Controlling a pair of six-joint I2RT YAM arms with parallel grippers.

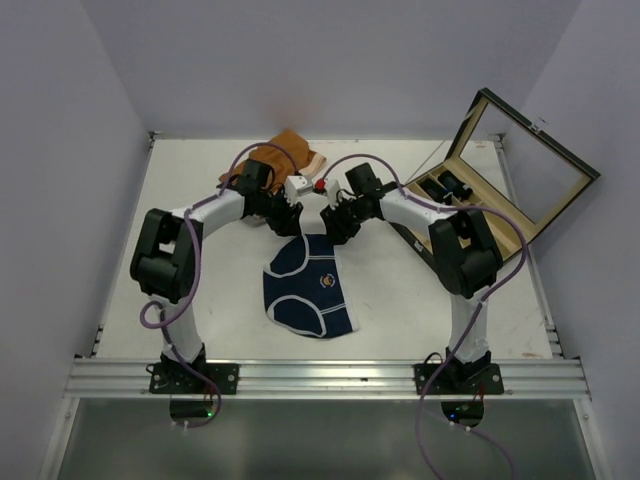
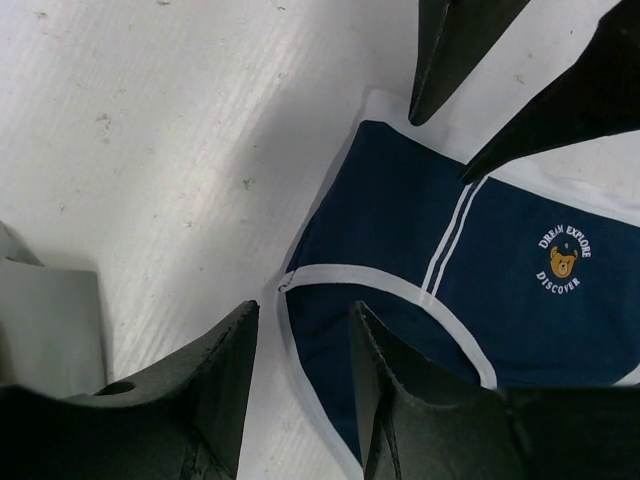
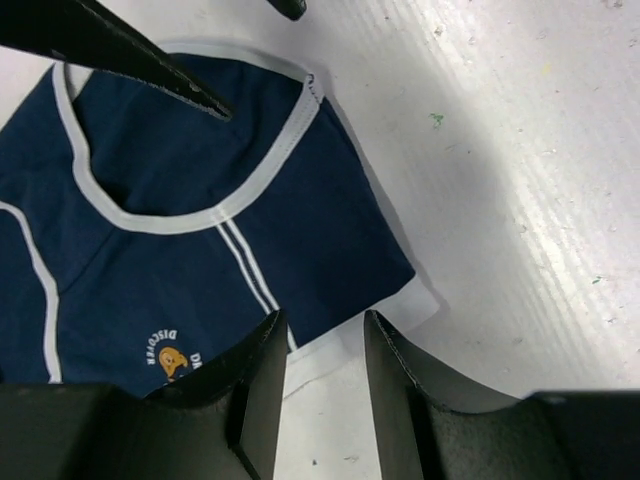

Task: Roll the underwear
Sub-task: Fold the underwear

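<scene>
L gripper (image 1: 293,225) and R gripper (image 1: 333,228) sit close together over the far edge of the underwear (image 1: 310,287), fingers pointing down. Underwear lies flat mid-table, between the two arms, near edge toward the bases.

Top view only: orange garment (image 1: 288,152) bunched at far edge of table (image 1: 200,200), small white unit w/ red knob (image 1: 319,185) just beyond the grippers, open wooden case (image 1: 520,175) at far right w/ lid up. Jaw gaps too small to read from up there.

L wrist cam: jaws apart, nothing clamped, gap over a white-trimmed corner of the navy fabric w/ bare table beside it. R gripper's dark fingertips (image 2: 450,50) come in at top. Bear logo (image 2: 563,262) w/ "DREAM EXPLORE DISCOVER" readable here. Grey piece (image 2: 45,320) at left edge, can't tell what.

R wrist cam: jaws apart, nothing pinched, gap above the wide white band (image 3: 410,305) at the fabric's edge. L gripper's fingertip (image 3: 130,55) at top left. Logo half hidden behind own finger.
</scene>
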